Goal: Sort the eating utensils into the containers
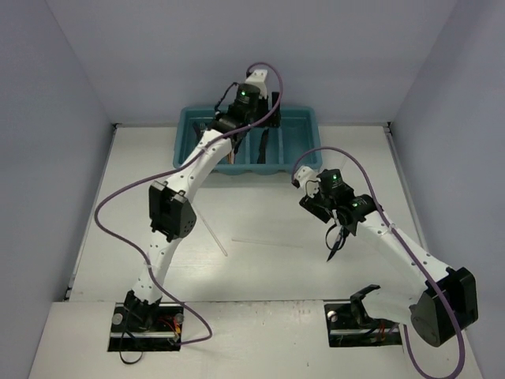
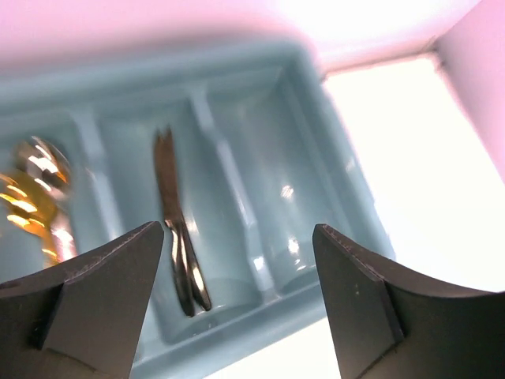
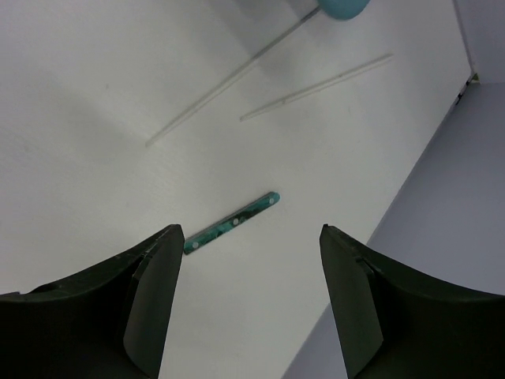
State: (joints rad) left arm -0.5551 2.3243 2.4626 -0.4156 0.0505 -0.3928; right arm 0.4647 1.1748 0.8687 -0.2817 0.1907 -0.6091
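Top view, left arm: the left gripper (image 1: 233,110) hangs over the teal tray (image 1: 309,120) at the far side of the surface (image 1: 142,166); its fingertips are hidden from here.
Top view, right arm: the right gripper (image 1: 341,225) is well above the surface near a dark knife (image 1: 333,246) on the right of the surface, well apart from the tray.
Top view, leftovers: two pale sticks (image 1: 210,230) lie on the surface between the arms, not yet sorted.
Left wrist view, gripper: the jaws are spread wide with nothing between them.
Left wrist view, tray: below are dark slim pieces (image 2: 177,245) in one compartment, gold spoons (image 2: 35,193) further left, and a bare compartment just right of the dark ones.
Right wrist view, gripper: the jaws are apart and grip nothing; I cannot tell whether they are closing.
Right wrist view, target: the knife's riveted handle (image 3: 233,223) lies slanted on the surface between the fingers but farther out, and the sticks (image 3: 316,85) lie beyond it.
Step in hand: probably picking up the knife with the right arm.
Doing it well: turn the wrist so the fingers cross the slanted handle squarely, centre over it, then go down until the tips nearly touch the surface before closing.
Risk: a thin flat piece can slip or pivot, so grip mid-handle.
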